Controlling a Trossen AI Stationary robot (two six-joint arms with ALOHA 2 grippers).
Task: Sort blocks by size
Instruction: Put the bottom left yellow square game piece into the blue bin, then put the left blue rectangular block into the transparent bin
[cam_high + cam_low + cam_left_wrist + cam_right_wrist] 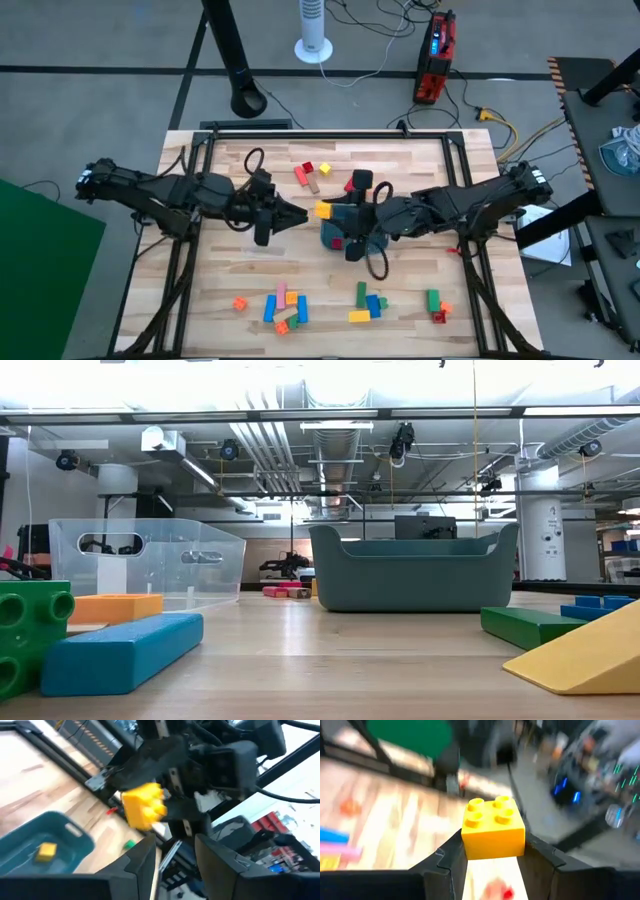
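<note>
A yellow block is clamped between the right gripper fingers, held above the teal tray. If released off-centre, it may be dropped outside. Beyond, the left gripper is held open, empty.

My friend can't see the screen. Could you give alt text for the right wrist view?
A yellow studded block is gripped between the right gripper's two dark fingers, above a blurred wooden table with a few coloured blocks at its edge.

A teal tray and clear container stand apart — upright — on the wooden table.
</note>
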